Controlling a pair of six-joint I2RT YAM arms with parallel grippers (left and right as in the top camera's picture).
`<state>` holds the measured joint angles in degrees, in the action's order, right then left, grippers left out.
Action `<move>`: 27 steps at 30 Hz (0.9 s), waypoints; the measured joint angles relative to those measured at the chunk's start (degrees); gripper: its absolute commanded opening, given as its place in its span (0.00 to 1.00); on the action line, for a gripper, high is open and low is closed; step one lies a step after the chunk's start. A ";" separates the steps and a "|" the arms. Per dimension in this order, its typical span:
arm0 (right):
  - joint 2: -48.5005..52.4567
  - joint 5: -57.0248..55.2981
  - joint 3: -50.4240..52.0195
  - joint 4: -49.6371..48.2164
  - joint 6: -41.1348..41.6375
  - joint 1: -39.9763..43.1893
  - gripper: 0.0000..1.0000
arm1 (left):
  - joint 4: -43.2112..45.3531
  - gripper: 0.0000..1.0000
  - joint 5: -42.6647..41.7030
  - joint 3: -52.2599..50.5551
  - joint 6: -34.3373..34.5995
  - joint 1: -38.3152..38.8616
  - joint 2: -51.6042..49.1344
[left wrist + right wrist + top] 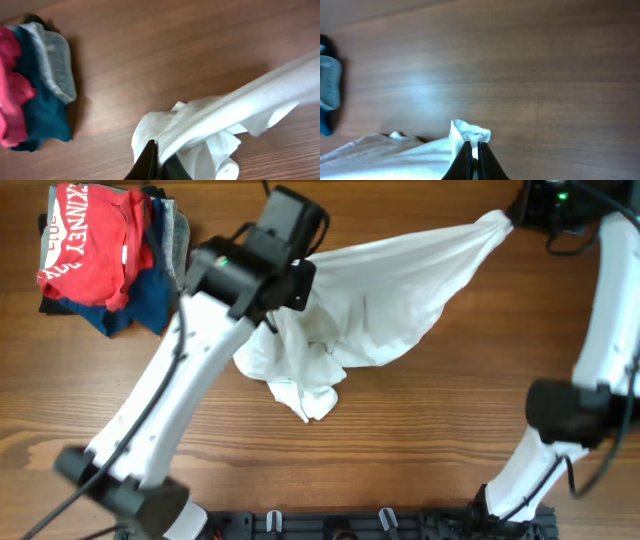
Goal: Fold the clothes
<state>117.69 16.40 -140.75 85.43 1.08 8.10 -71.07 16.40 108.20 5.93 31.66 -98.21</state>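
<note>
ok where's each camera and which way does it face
overhead: fixed above the table, looking straight down; left arm and right arm show, white T-shirt stretched between them.
left wrist: on left arm, facing down at table; left gripper shut on the shirt, clothes pile at left.
right wrist: on right arm, facing down at the table; right gripper shut on shirt.
shared: all show the shirt.
</note>
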 measured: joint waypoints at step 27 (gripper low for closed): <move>18.25 6.84 0.04 -6.67 -1.36 3.30 0.47 | 7.78 1.00 -9.20 -0.02 0.46 -9.16 -18.08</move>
<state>135.94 23.24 -140.70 78.76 -0.27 11.40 -63.29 7.20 108.18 6.39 22.50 -116.29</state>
